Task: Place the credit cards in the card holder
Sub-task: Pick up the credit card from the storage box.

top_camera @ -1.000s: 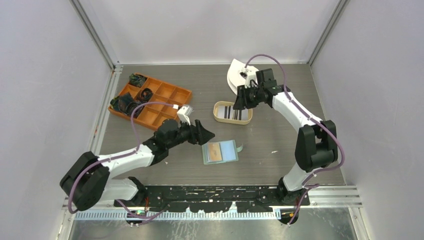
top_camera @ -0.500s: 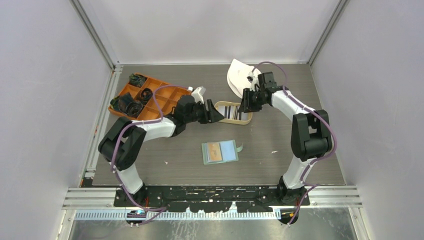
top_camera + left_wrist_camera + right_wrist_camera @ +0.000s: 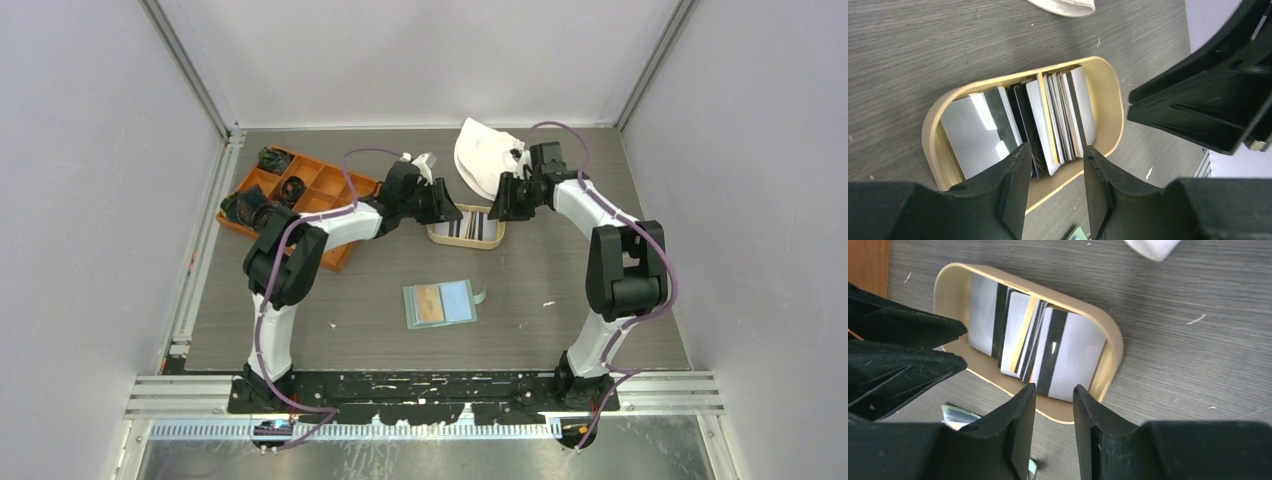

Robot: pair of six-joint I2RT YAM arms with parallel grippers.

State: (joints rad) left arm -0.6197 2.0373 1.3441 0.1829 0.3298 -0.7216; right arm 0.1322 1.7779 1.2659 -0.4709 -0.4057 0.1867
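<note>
The credit cards stand on edge in an oval tan tray at the back middle: grey, white and black ones, with a tan-gold one among them. The card holder lies open in front of the tray, showing a tan left half and a pale blue right half. My left gripper is open and empty just above the tray's left end. My right gripper is open and empty over the tray's right end. The two grippers face each other across the tray.
An orange compartment box with dark cord bundles sits at the back left, beside my left arm. A white cloth object lies behind the tray, close to my right wrist. Walls enclose the table on three sides.
My left arm has swung from beside the card holder away to the tray's left end. My right gripper has shifted slightly right, staying by the tray. Cards and holder have not moved.
</note>
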